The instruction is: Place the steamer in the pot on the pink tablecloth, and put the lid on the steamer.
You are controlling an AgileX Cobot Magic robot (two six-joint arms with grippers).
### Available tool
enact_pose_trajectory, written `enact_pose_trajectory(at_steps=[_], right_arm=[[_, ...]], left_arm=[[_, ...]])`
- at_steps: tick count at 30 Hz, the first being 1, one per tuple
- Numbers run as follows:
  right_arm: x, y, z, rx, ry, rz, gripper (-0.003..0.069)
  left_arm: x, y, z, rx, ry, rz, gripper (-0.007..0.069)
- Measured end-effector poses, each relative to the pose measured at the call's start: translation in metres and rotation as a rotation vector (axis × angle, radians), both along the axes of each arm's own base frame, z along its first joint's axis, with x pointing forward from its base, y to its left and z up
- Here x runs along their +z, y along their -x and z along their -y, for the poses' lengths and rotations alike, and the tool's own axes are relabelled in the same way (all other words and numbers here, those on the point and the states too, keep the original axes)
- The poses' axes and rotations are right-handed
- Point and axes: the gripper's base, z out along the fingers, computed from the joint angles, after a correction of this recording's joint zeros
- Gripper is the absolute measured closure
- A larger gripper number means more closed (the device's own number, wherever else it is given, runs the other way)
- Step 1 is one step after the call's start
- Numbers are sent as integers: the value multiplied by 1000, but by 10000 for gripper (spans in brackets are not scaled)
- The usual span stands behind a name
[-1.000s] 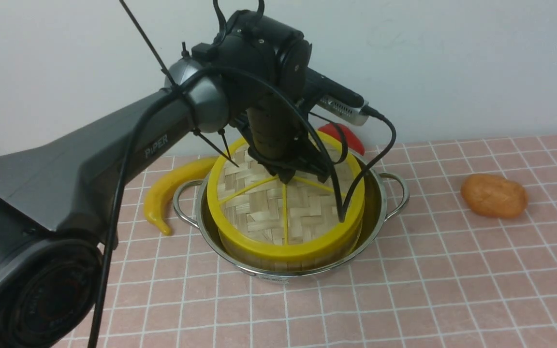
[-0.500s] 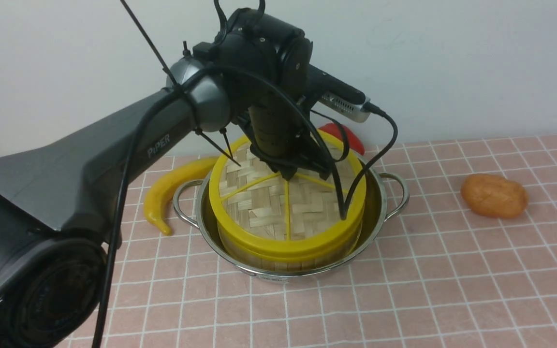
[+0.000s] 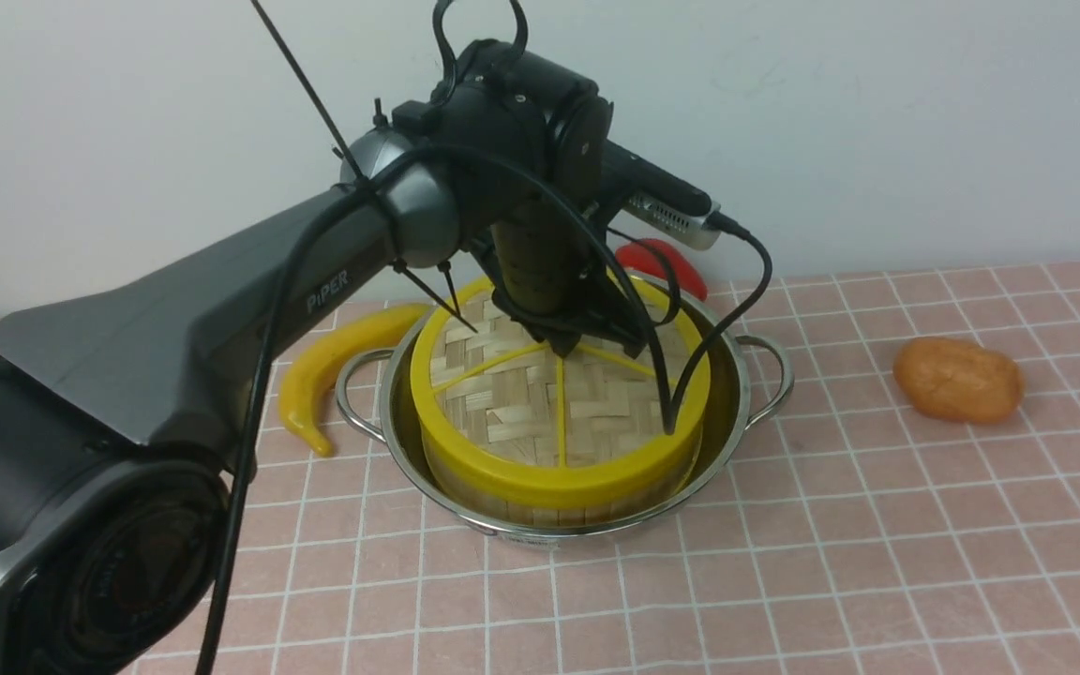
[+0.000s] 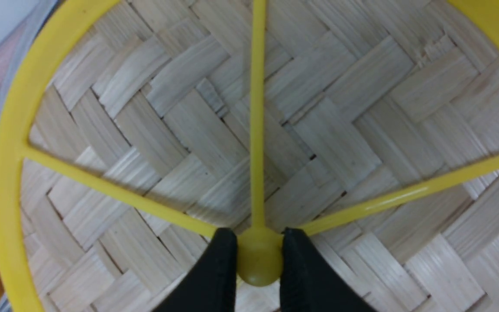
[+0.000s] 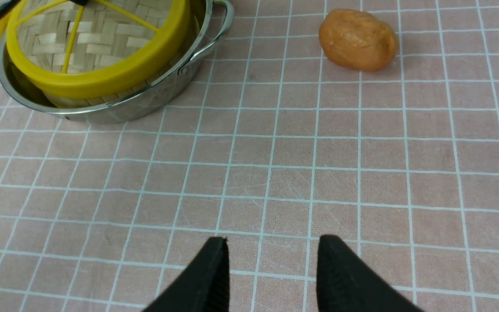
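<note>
**Left claw grasps the lid's hub as the steamer sits in the pot**

The round woven-bamboo lid with yellow rim and spokes (image 3: 512, 412) lies over the round bamboo steamer with its slatted wall (image 3: 540, 515), which sits inside the wide, shiny stainless-steel pot (image 3: 737, 412) on the pink tablecloth with thin white gridlines (image 3: 840, 572). The left claw (image 4: 259, 258) is closed about the yellow hub at the lid's centre, a finger on either side. The right claw (image 5: 272, 260) stands apart, its fingers spread over bare cloth with nothing between them.

The step in hand appears to be seating the lid, and the job looks nearly done. Whether the rim is fully home all the way round cannot be told, since the arm covers the far side. To do it well, keep the lid level, match its rim to the steamer's and settle it with light downward pressure; pushing sideways could shift the steamer within the pot. Once it sits flat, the fingers should part just enough to free the hub, then rise straight up. A slanted exit might catch a spoke and tip the lid, and the loose black cable (image 3: 667, 398) deserves care near the rim.
</note>
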Motion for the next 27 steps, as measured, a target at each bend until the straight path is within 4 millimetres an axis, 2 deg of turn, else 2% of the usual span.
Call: enact_pose_trajectory(at_steps=[12, 16, 18, 19, 20, 21, 23, 24, 26, 27], right_arm=[[0, 0, 0, 0, -1, 0, 363], [0, 0, 0, 2, -3, -2, 363], [0, 0, 0, 2, -3, -2, 363], [0, 0, 0, 2, -3, -2, 363], [0, 0, 0, 2, -3, -2, 363], [0, 0, 0, 2, -3, -2, 363], [0, 0, 0, 2, -4, -2, 363], [0, 0, 0, 2, -4, -2, 363], [0, 0, 0, 7, 4, 1, 363], [0, 0, 0, 7, 4, 1, 363]], left_arm=[[-5, -3, 2, -1, -7, 2, 501], [-3, -6, 3, -10, 7, 25, 404], [4, -9, 3, -14, -4, 54, 283], [5, -9, 3, -14, -6, 57, 273], [14, -10, 2, -8, -20, 75, 187], [16, -11, 2, -7, -20, 77, 178], [43, -10, 0, 2, -6, 126, 76], [55, -10, 0, -1, 9, 156, 48], [96, -6, -3, -3, 67, 254, -15], [102, -4, -4, -4, 74, 267, -18]])
